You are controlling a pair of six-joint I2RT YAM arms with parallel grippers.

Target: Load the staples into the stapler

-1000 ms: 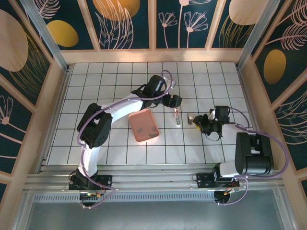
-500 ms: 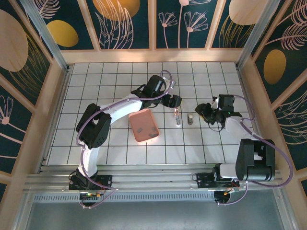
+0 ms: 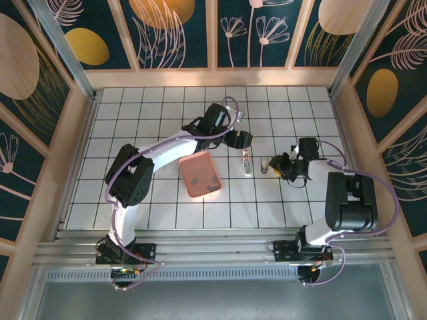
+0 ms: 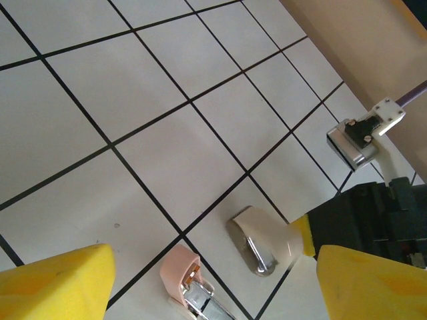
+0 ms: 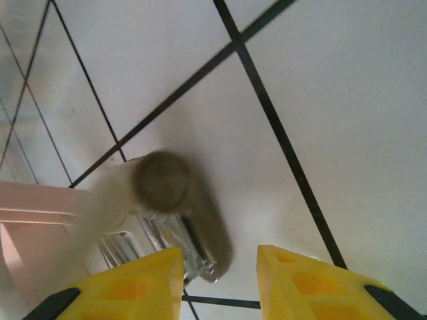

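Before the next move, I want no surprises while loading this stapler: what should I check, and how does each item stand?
1. Left gripper open, holding nothing: ok.
2. Stapler lying free on the table: ok.
3. Staples loaded: not ok; they lie in the pink tray.
4. Right gripper holding the cream piece: cannot tell; its fingers stand slightly apart and the wrist view is blurred.
5. Stapler opened for loading: cannot tell.

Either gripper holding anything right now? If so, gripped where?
Nothing held: left gripper open near the pale pink-and-white mini stapler; right gripper open beside a small cream-and-metal piece.
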